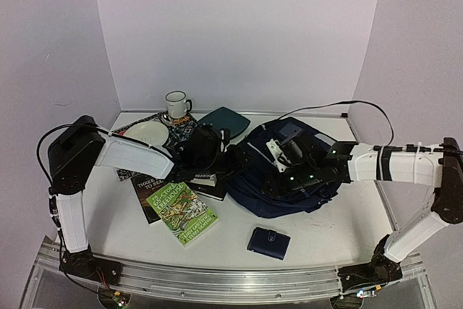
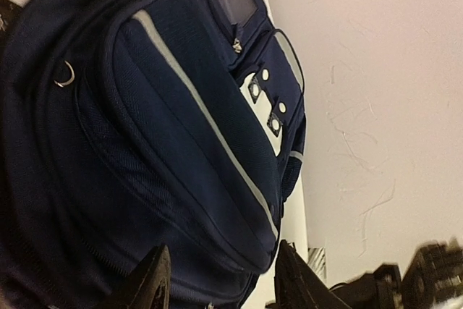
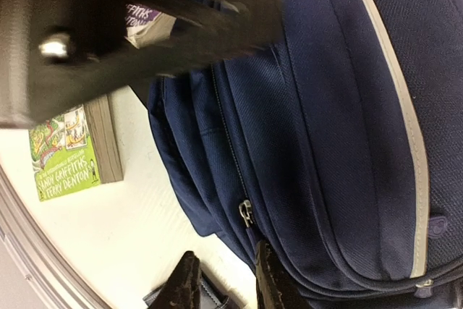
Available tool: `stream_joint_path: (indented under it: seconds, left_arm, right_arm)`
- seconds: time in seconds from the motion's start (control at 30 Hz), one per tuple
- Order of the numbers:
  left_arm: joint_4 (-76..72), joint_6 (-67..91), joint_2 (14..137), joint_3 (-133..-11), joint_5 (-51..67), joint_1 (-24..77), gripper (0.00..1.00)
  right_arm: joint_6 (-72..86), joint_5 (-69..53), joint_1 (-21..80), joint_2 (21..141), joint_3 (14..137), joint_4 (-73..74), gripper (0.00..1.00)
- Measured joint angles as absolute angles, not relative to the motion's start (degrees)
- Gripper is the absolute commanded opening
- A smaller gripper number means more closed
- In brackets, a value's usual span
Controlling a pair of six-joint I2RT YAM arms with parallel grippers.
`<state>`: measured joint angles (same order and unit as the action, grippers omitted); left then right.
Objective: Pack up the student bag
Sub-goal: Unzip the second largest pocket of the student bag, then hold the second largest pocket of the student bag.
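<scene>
Now | left jaws: wide apart, empty, by student bag (image 2: 181, 142) | right jaws: narrowly parted, empty

student bag (image 3: 325, 106) fills right side, pale stripe (image 3: 394, 85) running down it | zipper pull (image 3: 246, 213) low on seam | green book (image 3: 69, 157) flat on white table (image 3: 145, 229), just beside bag | black bolted bar (image 3: 145, 12) blurred across top | right gripper (image 3: 226, 255) fingers slightly parted at bag's edge
</scene>
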<state>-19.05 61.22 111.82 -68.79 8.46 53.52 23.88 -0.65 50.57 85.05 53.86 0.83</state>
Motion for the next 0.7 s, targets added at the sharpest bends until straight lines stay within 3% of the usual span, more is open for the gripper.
stream_joint_path:
  seconds: [0.23,0.47,0.7]
  left_arm:
    - [-18.5,53.7,103.8,-63.8,7.0,53.6,0.51]
    - [-12.9,48.4,100.0,-62.1,4.2,55.0,0.51]
    - [-8.7,46.2,98.7,-61.4,2.2,55.9,0.51]
  right_arm:
    - [15.8,6.4,50.4,82.7,56.1,8.6,0.55]
    - [7.9,12.4,49.2,82.4,57.2,13.0,0.62]
    - [3.7,14.4,49.0,90.4,60.1,13.2,0.69]
